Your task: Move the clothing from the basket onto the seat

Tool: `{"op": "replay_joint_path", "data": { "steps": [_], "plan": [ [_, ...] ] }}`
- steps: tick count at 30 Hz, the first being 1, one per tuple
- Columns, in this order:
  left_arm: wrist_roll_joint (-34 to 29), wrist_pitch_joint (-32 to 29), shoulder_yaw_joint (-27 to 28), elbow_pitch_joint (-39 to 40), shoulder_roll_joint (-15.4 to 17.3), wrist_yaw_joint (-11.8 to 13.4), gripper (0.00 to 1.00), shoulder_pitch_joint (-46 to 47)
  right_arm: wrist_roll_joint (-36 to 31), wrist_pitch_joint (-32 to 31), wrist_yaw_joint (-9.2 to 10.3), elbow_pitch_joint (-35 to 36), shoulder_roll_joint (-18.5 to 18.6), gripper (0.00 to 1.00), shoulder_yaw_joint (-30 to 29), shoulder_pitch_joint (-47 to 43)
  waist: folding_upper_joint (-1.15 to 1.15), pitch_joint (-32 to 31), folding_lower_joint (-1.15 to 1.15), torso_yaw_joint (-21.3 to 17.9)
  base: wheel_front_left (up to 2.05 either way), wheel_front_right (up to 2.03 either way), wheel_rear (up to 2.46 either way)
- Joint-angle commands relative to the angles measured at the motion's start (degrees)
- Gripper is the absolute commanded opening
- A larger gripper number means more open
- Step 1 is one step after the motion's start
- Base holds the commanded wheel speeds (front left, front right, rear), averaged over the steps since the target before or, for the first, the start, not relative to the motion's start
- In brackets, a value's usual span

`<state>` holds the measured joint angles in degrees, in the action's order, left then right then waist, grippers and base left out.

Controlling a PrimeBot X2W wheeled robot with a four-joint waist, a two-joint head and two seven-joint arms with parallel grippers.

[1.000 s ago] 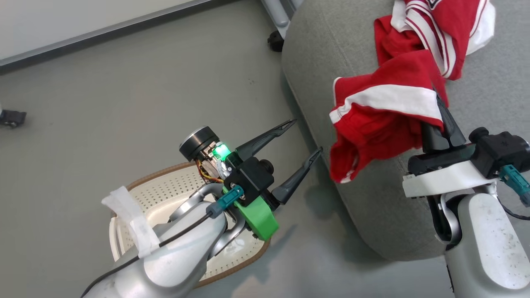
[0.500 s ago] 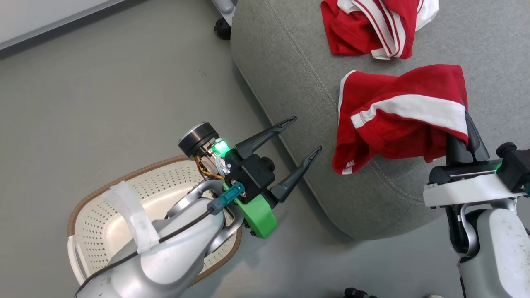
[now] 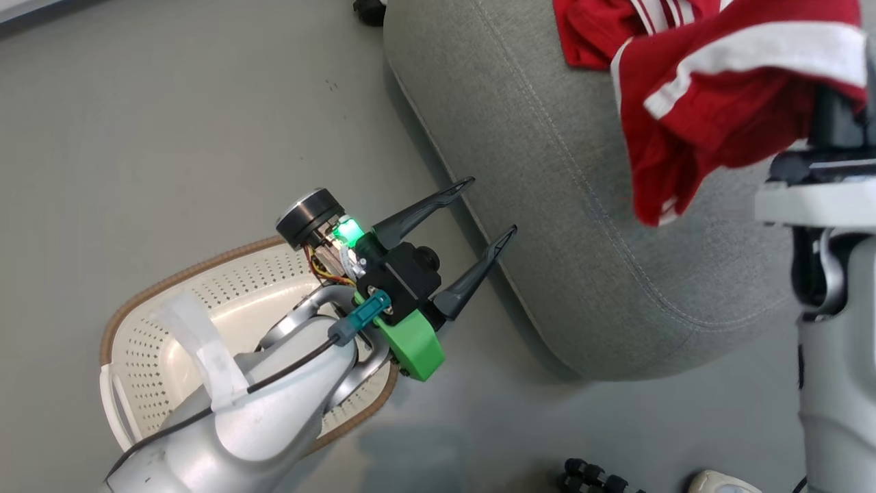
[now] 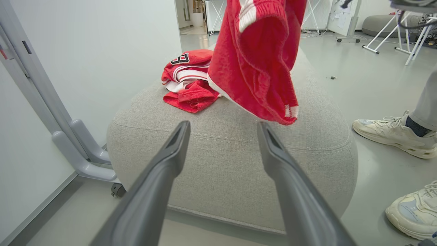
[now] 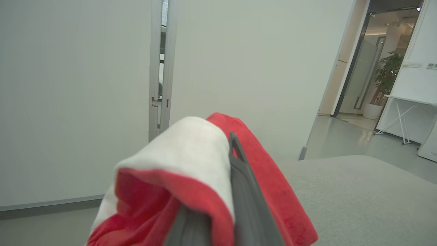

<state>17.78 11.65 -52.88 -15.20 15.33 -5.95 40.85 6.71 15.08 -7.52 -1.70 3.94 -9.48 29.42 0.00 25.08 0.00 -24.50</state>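
Right gripper (image 3: 836, 113): pressed together on a soft red fabric garment with a broad white stripe (image 3: 718, 103); in the right wrist view the cloth drapes over one dark finger and covers most of the other.
Held garment position: we see it hanging from the right gripper above the large grey upholstered seat cushion with stitched seams (image 3: 547, 171). From the left wrist view we cannot tell whether its lowest hem touches the cushion.
Second garment: a crumpled red piece with thin white stripes and dark-and-white lettering (image 4: 187, 82) lies on top of the seat, beyond the hanging garment.
Left gripper (image 3: 493, 204): fingers spread wide, holding nothing, pointing at the near edge of the seat.
Basket: the cream-white perforated plastic laundry basket with a brown woven-look rim (image 3: 157, 329) stands on the grey floor (image 3: 171, 137) beside the seat, partly under the left forearm.
Bystander: two pale trainers (image 4: 392, 133) of a person stand on the floor to one side of the seat.
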Motion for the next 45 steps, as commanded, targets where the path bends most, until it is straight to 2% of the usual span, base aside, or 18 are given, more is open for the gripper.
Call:
{"op": "replay_joint_path", "data": {
  "steps": [1,12,18,23,33,42,43,44,45],
  "plan": [
    [-0.2,-0.3,0.1,0.4,0.8,0.3,1.00,1.2,-0.1,0.1,0.06,-0.2,0.7,0.00,-0.9,2.8,0.00,2.6,0.00,1.1,0.00,0.00,0.00],
    [-1.6,-2.2,0.2,3.2,3.3,0.3,1.00,4.6,-0.1,0.1,0.06,-5.0,8.6,0.00,-8.9,23.8,0.00,12.8,0.00,3.8,0.00,0.00,0.00],
    [-2.2,-2.3,0.2,4.4,4.2,0.5,1.00,6.0,-0.2,0.1,0.06,-11.7,12.7,0.00,-12.3,32.0,0.00,16.5,0.00,4.9,0.00,0.00,0.00],
    [-2.3,-2.3,0.3,4.9,4.8,0.9,1.00,6.3,-1.4,0.1,0.06,-19.5,14.4,0.00,-13.5,34.0,0.00,18.5,0.00,5.7,0.00,0.00,0.00],
    [-1.9,-2.0,0.5,5.7,5.6,1.8,1.00,6.4,-4.1,0.1,0.06,-28.9,10.8,0.00,-14.0,28.1,0.00,20.1,0.00,6.1,0.00,0.00,0.00],
    [-1.6,-1.0,0.4,5.1,5.4,2.4,1.00,6.5,-3.8,0.1,0.06,-33.1,8.6,0.00,-14.9,22.6,0.00,18.3,0.00,6.7,0.00,0.00,0.00],
    [-1.5,-0.9,0.4,5.0,5.4,2.5,1.00,6.3,-3.7,0.1,0.06,-33.0,8.5,0.41,-14.9,22.3,0.00,17.8,0.00,6.7,0.00,0.00,0.00],
    [-1.4,-0.7,0.4,4.8,5.3,2.7,1.00,6.1,-3.7,0.1,0.06,-32.6,8.4,0.98,-14.9,22.0,0.00,17.3,0.00,6.7,0.00,0.00,0.00],
    [-1.2,-0.3,0.5,4.6,5.1,2.9,1.00,5.7,-3.6,0.1,0.06,-32.1,8.2,1.00,-14.9,21.3,0.00,16.6,0.00,6.8,0.00,0.00,0.00]
  ]
}}
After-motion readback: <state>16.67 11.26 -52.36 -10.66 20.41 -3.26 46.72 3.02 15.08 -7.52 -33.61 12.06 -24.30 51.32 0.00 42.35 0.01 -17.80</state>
